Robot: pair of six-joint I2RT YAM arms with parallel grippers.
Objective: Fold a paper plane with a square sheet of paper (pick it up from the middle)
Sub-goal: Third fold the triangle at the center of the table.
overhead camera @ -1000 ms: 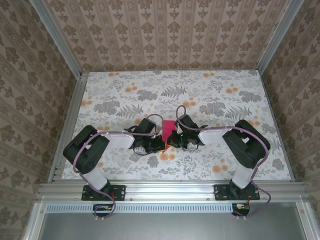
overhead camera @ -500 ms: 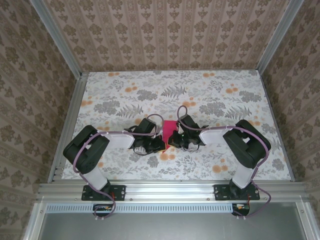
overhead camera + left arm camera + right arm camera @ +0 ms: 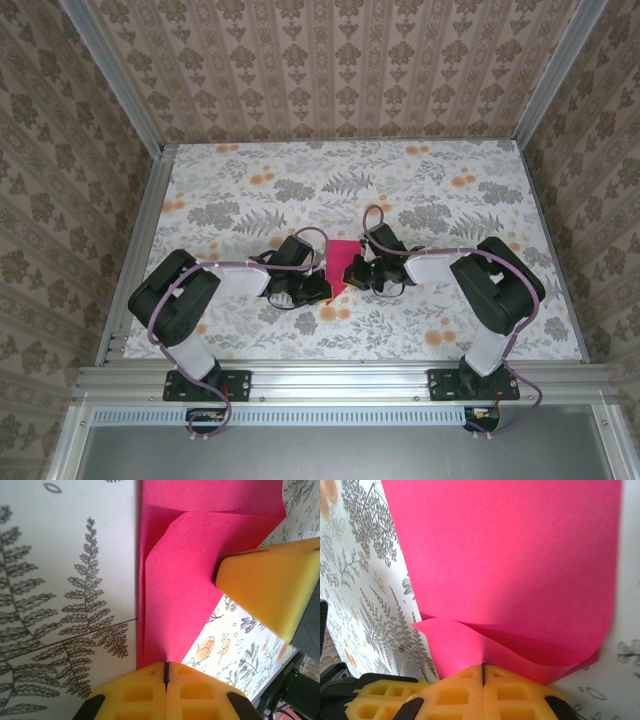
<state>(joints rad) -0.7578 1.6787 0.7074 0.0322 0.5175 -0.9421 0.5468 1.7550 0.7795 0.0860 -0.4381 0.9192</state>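
The square sheet of paper (image 3: 341, 258) is magenta-pink and lying on the flowered tablecloth between both arms, folded over on itself. In the left wrist view its layers (image 3: 190, 575) run up from my left gripper (image 3: 165, 666), which is shut on its lower edge. My right gripper (image 3: 483, 667) is shut on the opposite edge, where a curled flap (image 3: 520, 565) bulges over a lower layer. In the top view the left gripper (image 3: 320, 287) and right gripper (image 3: 352, 272) sit close together. A paper plane shape is out of view.
The right gripper's yellow finger (image 3: 265, 587) shows in the left wrist view, the left's (image 3: 375, 700) in the right wrist view. The flowered tablecloth (image 3: 400, 190) stretches back to patterned walls (image 3: 330, 70). A metal rail (image 3: 340, 382) edges the near side.
The right arm has shifted slightly back and to the right with its edge of the sheet, so a little more pink shows between the grippers. The left arm has stayed put.
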